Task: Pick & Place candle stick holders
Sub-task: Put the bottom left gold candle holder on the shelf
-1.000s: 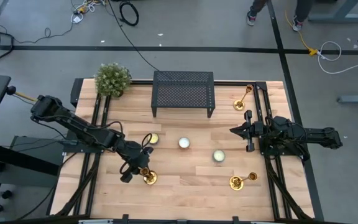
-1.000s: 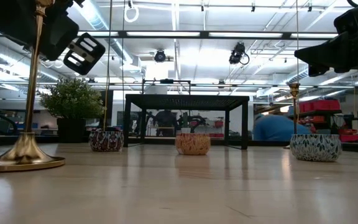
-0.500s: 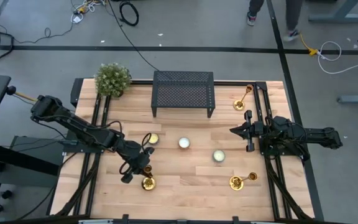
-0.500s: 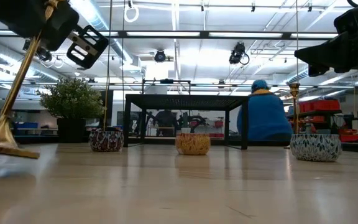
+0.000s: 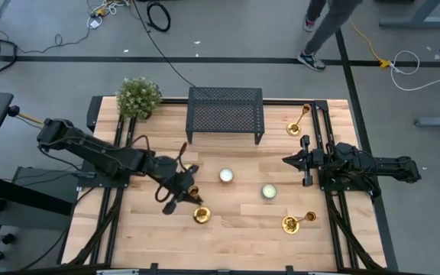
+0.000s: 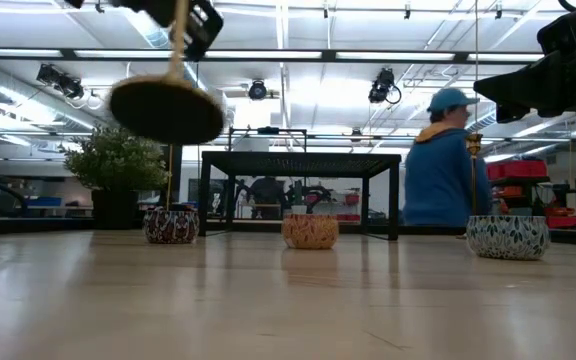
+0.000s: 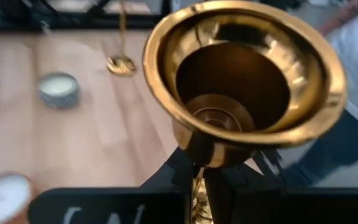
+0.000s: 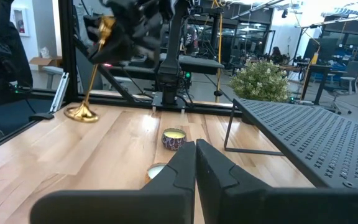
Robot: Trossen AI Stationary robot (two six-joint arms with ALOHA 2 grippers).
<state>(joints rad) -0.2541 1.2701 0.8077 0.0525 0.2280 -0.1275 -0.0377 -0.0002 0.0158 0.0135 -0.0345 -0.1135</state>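
Note:
Three brass candle stick holders show. One (image 5: pixel 200 215) hangs over the table's middle left in my left gripper (image 5: pixel 189 197), which is shut on it. In the low view its round base (image 6: pixel 166 108) floats high above the wood. The left wrist view looks into the hollow candle cup at the holder's top. A second holder (image 5: pixel 295 124) stands on its base at the far right. The third (image 5: pixel 290 223) stands on its base at the near right. My right gripper (image 5: pixel 287 160) waits shut by the table's right edge, touching nothing. My left gripper pinches the holder's thin stem (image 7: pixel 197 198) between its two fingers, on the stem's upper part, away from the base. The fingers slant down from the table's left and lie across the stem. The holder is lifted clear and tilted, its base toward the near right.
Small candles in patterned tins (image 5: pixel 226 176) (image 5: pixel 269 191) sit mid-table, with one more (image 6: pixel 171 225) near my left arm. A black mesh rack (image 5: pixel 225 113) stands at the far middle and a potted plant (image 5: pixel 138 97) at the far left. A person in blue (image 6: pixel 443 165) walks beyond the table.
My left gripper has risen and gone toward the table's right, tipping upward. The holder has left the wood: it stood upright on its base, then leaned, and now hangs clear and tilted with its base swung up and outward. A person has walked across behind the table.

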